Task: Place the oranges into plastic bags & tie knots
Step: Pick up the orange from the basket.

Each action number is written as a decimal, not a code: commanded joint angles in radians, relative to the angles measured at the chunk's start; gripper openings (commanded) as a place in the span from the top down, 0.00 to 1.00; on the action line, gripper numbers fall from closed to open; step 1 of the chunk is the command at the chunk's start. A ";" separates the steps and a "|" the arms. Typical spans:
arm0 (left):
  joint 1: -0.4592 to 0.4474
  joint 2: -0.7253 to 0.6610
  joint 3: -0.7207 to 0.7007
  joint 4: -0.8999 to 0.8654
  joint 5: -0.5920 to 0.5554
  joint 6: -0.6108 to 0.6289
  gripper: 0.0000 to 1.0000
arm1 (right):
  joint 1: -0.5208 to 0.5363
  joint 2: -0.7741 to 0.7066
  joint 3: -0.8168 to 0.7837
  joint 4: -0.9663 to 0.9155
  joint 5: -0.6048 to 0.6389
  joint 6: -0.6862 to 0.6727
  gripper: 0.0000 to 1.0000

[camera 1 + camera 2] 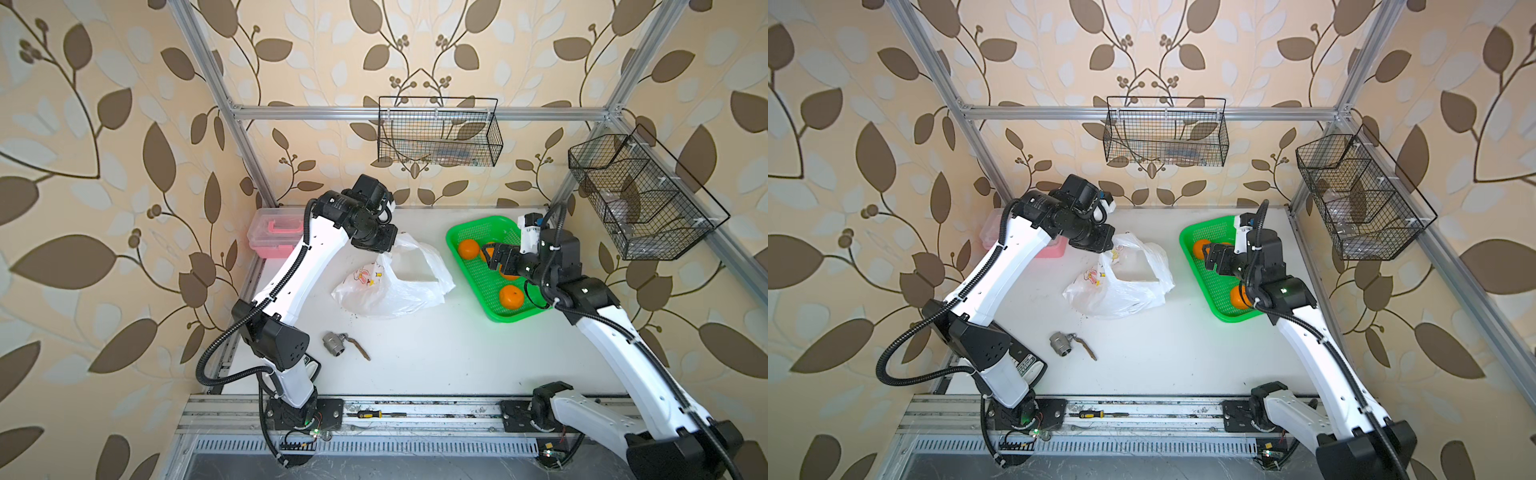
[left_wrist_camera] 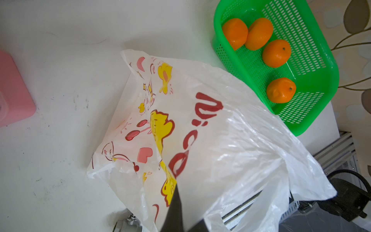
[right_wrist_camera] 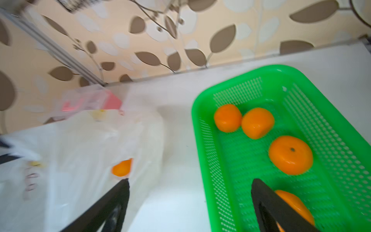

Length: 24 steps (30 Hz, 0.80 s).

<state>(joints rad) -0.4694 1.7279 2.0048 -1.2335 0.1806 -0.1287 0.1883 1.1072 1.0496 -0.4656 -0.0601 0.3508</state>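
Observation:
The plastic bag (image 1: 399, 286) (image 1: 1121, 291), thin white with cartoon prints and red lettering, lies crumpled mid-table with its mouth held up. My left gripper (image 1: 386, 246) (image 2: 178, 202) is shut on the bag's upper edge (image 2: 200, 130). Several oranges (image 2: 276, 52) (image 3: 290, 154) sit in the green mesh basket (image 1: 494, 316) (image 3: 195, 128); in both top views my right arm covers some of them. One orange (image 3: 121, 168) shows inside the bag. My right gripper (image 1: 492, 258) (image 3: 189, 185) hangs open and empty over the basket's bag-side rim. No knots are in view.
A pink box with a clear lid (image 1: 274, 232) stands at the back left. A metal valve fitting (image 1: 336, 344) lies in front of the bag. Black wire baskets (image 1: 438, 133) (image 1: 640, 195) hang on the frame at the back and right. A screwdriver (image 1: 370, 414) rests on the front rail.

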 commanded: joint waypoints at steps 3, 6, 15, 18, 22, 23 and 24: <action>0.009 -0.017 0.002 -0.002 0.003 0.017 1.00 | -0.101 0.197 0.013 -0.031 0.067 -0.114 0.05; 0.009 -0.017 0.002 -0.001 0.007 0.018 1.00 | -0.128 0.364 0.109 -0.023 0.109 -0.149 0.06; 0.010 -0.008 0.007 -0.007 0.011 0.021 1.00 | -0.145 0.753 0.405 -0.089 0.105 -0.182 0.11; 0.009 -0.010 0.008 -0.009 0.011 0.021 1.00 | -0.149 0.837 0.481 -0.124 0.104 -0.174 0.12; 0.010 -0.010 0.007 -0.012 0.008 0.024 1.00 | -0.150 0.915 0.541 -0.149 0.105 -0.162 0.12; 0.010 -0.011 0.008 -0.012 0.007 0.024 1.00 | -0.152 0.927 0.545 -0.148 0.111 -0.155 0.13; 0.009 -0.010 0.007 -0.011 0.007 0.024 1.00 | -0.154 0.934 0.545 -0.146 0.109 -0.150 0.13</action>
<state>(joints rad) -0.4694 1.7279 2.0048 -1.2335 0.1810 -0.1284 0.0410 2.0094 1.5627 -0.5617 0.0452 0.1936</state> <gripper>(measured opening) 0.054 0.871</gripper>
